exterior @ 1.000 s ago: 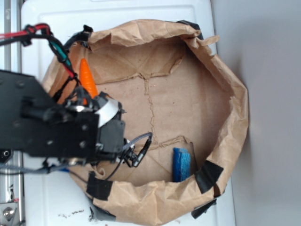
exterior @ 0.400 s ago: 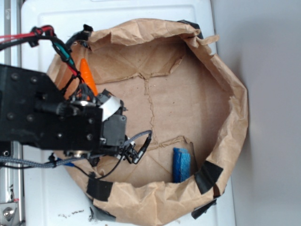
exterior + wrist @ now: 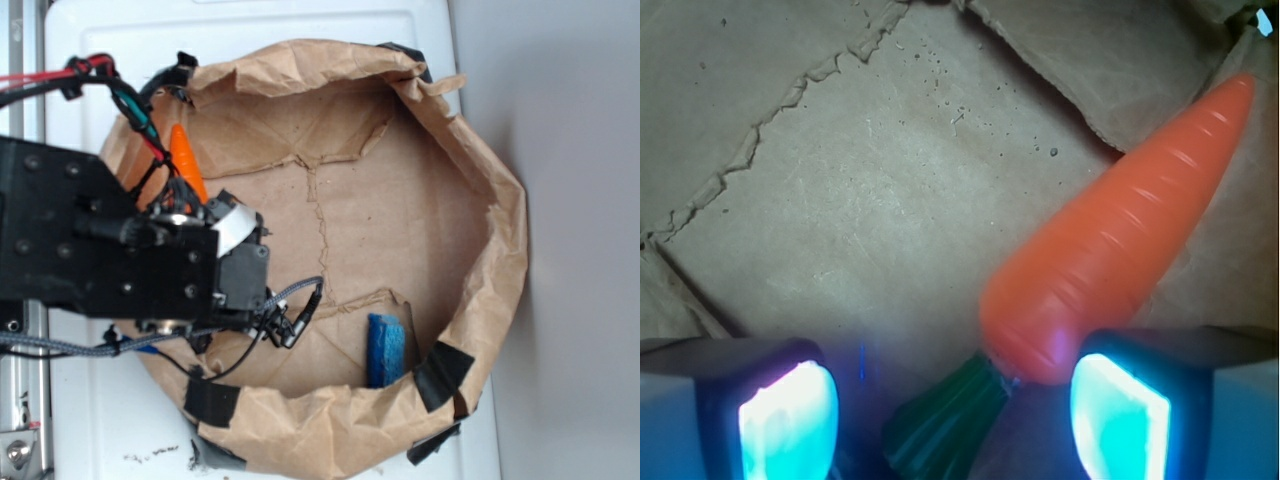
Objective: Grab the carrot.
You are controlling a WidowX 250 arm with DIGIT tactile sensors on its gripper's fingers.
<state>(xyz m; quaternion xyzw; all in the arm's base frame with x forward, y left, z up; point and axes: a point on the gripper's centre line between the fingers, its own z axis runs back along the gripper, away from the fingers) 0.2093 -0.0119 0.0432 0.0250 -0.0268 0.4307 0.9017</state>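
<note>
The orange carrot (image 3: 1120, 240) lies on the brown paper, its tip pointing up right and its dark green stem (image 3: 940, 420) down between my fingers. My gripper (image 3: 955, 410) is open, low over the carrot's thick end; the right fingertip (image 3: 1118, 415) sits next to the carrot's butt, the left one (image 3: 788, 420) stands apart. In the exterior view only the carrot's tip (image 3: 185, 160) shows above the black arm, and my gripper is hidden under the arm.
A crumpled brown paper bag (image 3: 505, 250) forms a walled basin on the white surface (image 3: 90, 60). A blue sponge-like block (image 3: 386, 350) lies at its lower right. Cables (image 3: 285, 315) hang from the arm. Black tape patches (image 3: 445, 375) hold the bag.
The arm dropped lower and shifted slightly over the carrot between one second ago and 0.4 s ago; since then nothing has visibly moved.
</note>
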